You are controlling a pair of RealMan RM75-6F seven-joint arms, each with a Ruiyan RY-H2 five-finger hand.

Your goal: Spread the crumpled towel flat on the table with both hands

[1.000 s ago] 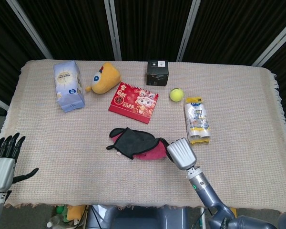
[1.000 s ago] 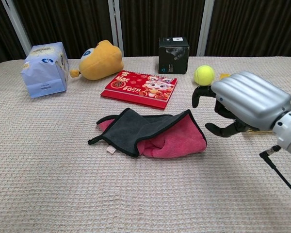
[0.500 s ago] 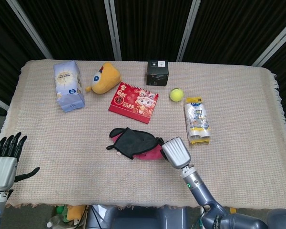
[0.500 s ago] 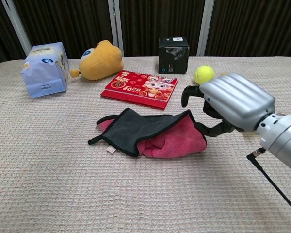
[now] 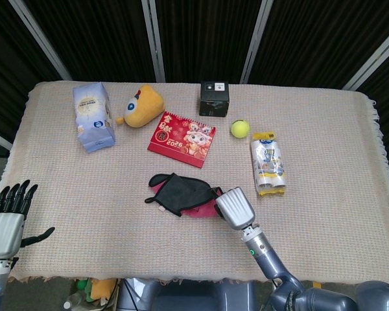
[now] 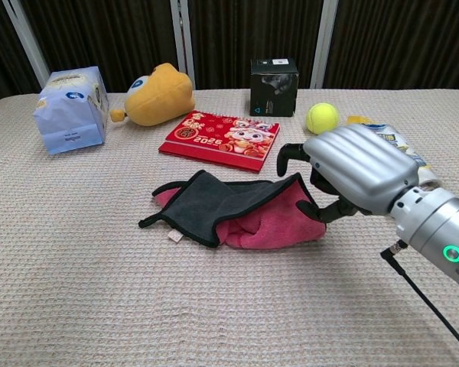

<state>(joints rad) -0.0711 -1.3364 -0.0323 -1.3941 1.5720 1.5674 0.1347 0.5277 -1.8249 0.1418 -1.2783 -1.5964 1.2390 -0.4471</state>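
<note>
While fingers spread, right robot hand (image 6: 350, 168) over crumpled towel's (image 6: 237, 210) right edge.

Towel (image 6: 237, 210) mid-table; calendar (image 6: 222, 136) behind it; right robot hand (image 6: 352, 168) at its right edge.

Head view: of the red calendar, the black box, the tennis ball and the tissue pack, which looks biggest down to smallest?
1. Calendar, biggest, though the tissue pack looks close to it, so that order is unsure.
2. Tissue pack.
3. Black box.
4. Tennis ball, clearly smallest.
</note>
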